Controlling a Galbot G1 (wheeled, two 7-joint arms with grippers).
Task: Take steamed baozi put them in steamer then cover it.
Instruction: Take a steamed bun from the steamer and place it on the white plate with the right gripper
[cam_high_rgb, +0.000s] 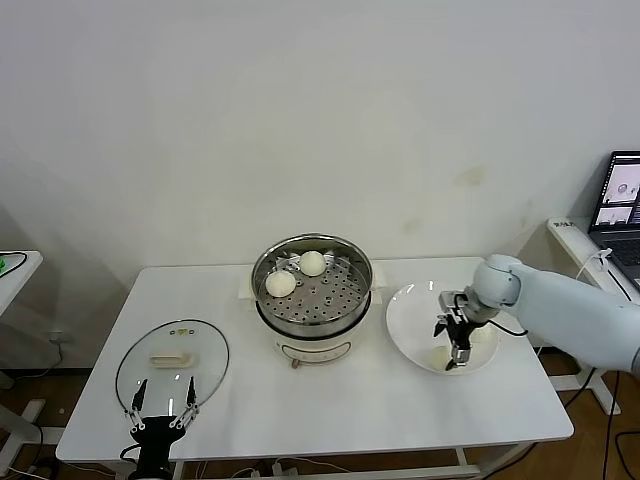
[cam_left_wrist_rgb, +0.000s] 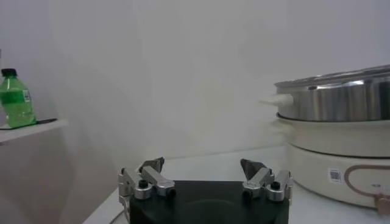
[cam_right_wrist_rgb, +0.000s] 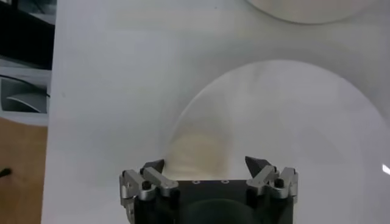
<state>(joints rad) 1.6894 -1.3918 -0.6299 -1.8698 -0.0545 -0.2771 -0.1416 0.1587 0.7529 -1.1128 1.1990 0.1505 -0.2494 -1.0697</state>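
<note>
The steel steamer (cam_high_rgb: 312, 290) stands mid-table on its white pot base (cam_left_wrist_rgb: 338, 159), and two baozi (cam_high_rgb: 281, 284) (cam_high_rgb: 313, 263) lie in it. On the white plate (cam_high_rgb: 410, 310) to its right lies another baozi (cam_high_rgb: 440, 355), with a second one (cam_high_rgb: 484, 336) beside the wrist. My right gripper (cam_high_rgb: 456, 347) hangs open just over the plate. In the right wrist view a baozi (cam_right_wrist_rgb: 198, 149) sits between the spread fingertips of that gripper (cam_right_wrist_rgb: 206, 164), untouched. The glass cover (cam_high_rgb: 172, 358) lies flat at the front left. My left gripper (cam_high_rgb: 162, 408) waits open at its near edge.
A laptop (cam_high_rgb: 622, 200) sits on a side stand at far right. A green bottle (cam_left_wrist_rgb: 14, 100) stands on a shelf to the left. The steamer rim (cam_left_wrist_rgb: 341, 97) rises ahead and to the right of the left gripper (cam_left_wrist_rgb: 207, 165). The table's front edge is near the cover.
</note>
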